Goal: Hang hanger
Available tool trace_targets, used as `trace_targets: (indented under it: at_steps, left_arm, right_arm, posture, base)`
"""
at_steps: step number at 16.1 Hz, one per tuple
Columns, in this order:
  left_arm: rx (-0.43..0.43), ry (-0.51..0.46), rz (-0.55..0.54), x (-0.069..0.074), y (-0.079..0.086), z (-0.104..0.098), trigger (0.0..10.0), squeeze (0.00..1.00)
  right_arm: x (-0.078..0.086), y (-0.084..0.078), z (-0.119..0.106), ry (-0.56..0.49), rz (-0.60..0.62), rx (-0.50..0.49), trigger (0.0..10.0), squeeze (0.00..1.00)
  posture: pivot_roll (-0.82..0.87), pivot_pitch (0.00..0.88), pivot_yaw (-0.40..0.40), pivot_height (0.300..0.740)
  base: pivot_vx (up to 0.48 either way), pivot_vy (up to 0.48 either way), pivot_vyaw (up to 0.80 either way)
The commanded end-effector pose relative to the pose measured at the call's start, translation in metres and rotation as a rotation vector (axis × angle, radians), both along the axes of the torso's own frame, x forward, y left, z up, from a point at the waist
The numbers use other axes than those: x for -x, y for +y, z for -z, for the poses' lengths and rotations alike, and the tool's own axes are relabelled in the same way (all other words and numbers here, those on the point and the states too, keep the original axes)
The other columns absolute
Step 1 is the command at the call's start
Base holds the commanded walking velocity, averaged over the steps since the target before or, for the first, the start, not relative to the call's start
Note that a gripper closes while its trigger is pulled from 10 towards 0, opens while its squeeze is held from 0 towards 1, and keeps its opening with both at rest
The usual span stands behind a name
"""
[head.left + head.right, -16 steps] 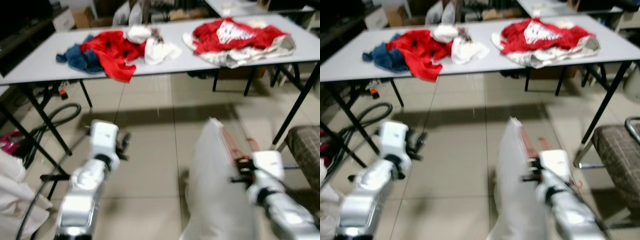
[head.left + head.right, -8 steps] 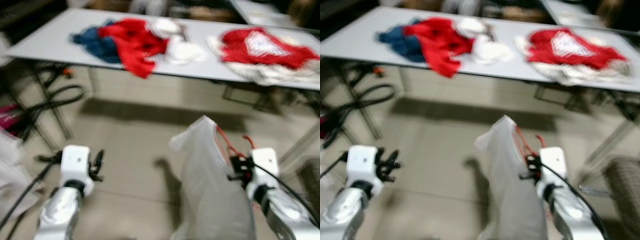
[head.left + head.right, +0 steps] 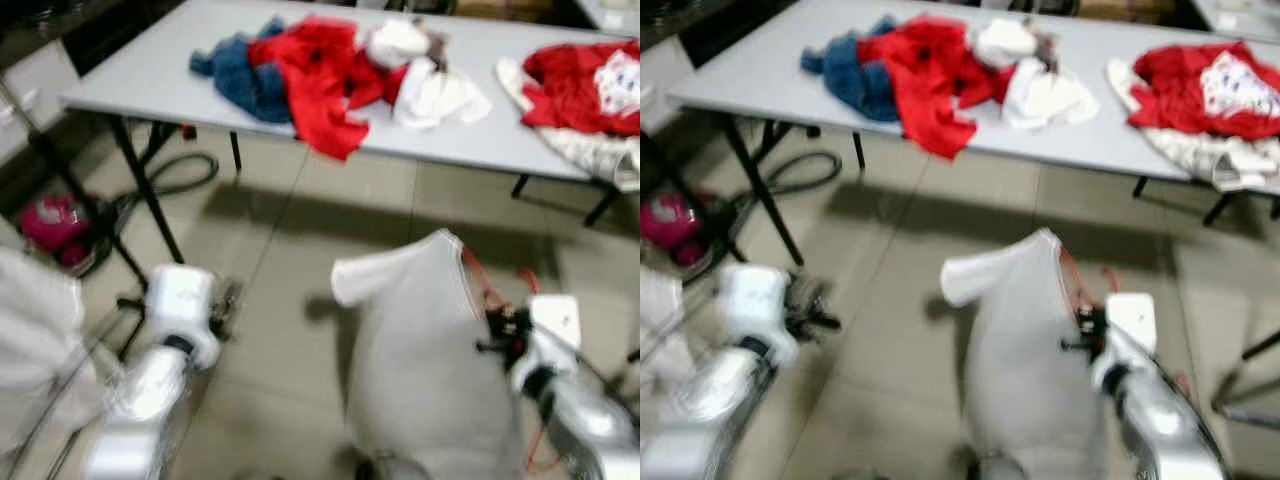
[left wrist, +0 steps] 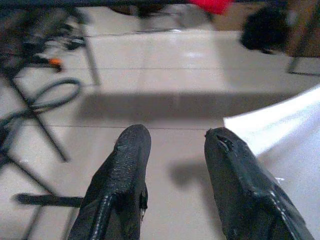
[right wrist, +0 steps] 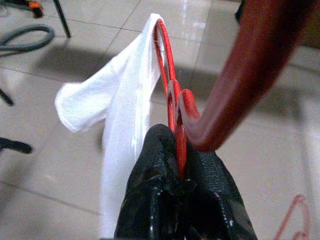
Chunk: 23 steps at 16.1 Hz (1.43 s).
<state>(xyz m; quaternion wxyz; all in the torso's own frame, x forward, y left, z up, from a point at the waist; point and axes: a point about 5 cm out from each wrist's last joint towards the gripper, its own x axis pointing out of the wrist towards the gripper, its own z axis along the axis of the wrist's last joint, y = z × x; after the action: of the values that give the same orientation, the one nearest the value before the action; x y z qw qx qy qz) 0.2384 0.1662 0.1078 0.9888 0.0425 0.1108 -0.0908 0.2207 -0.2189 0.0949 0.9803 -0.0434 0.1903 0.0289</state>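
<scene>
A red hanger carries a white T-shirt that hangs down over the tiled floor. My right gripper is shut on the hanger's neck, just below its hook, at the lower right of the head views. My left gripper is open with nothing between its fingers; it hangs low at the left, apart from the shirt.
A long grey table stands ahead with a heap of red, blue and white clothes and a red-and-white garment. Black table legs, a hose and a pink object lie at the left.
The camera has swung and the table looks nearer and shifted right. The shirt on the hanger has turned, its sleeve now sticking out to the left. Right gripper still holds the hanger.
</scene>
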Motion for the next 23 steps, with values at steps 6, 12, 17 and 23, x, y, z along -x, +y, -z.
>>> trace_targets:
  at_steps: [6, 12, 17, 23]
  left_arm:
    - [-0.072, 0.004, -0.06, 0.01, 0.019, -0.001, 10.0, 0.0]
    - [-0.091, -0.034, -0.052, -0.001, 0.019, -0.012, 10.0, 0.0]
    - [-0.105, -0.057, -0.055, 0.007, 0.018, -0.019, 10.0, 0.0]
    - [-0.117, -0.135, -0.044, 0.011, 0.013, -0.047, 10.0, 0.0]
  right_arm:
    - [-0.016, 0.034, 0.0, -0.004, -0.26, 0.003, 10.0, 0.0]
    - [-0.032, 0.035, -0.008, -0.052, -0.333, 0.02, 10.0, 0.0]
    - [-0.042, 0.033, -0.013, -0.072, -0.385, 0.029, 10.0, 0.0]
    - [-0.058, 0.028, -0.021, -0.083, -0.449, 0.061, 10.0, 0.0]
  posture:
    - [0.06, 0.074, -0.012, 0.74]
    - [0.09, 0.04, -0.011, 0.74]
    - [0.12, 0.039, -0.044, 0.74]
    - [0.15, 0.043, -0.087, 0.74]
  base:
    - [0.354, 0.0, 0.8]
    - [0.326, 0.0, 0.8]
    - [0.322, 0.0, 0.8]
    - [0.319, 0.0, 0.8]
